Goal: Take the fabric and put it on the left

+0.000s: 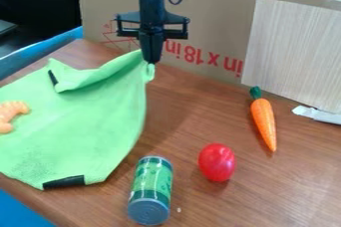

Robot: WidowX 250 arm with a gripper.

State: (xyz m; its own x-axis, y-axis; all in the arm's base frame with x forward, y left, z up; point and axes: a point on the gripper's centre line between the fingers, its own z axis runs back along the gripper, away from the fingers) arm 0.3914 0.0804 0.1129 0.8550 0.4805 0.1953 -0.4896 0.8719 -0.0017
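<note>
Gripping: the gripper has its jaws closed on a raised corner of the green fabric.
Fabric: draped over the left of the bench as viewed, top edge folded.
Orange toy: on the fabric, at the view's left edge.
Green can: lying near the fabric.
Red ball-like thing: between can and carrot.
</note>
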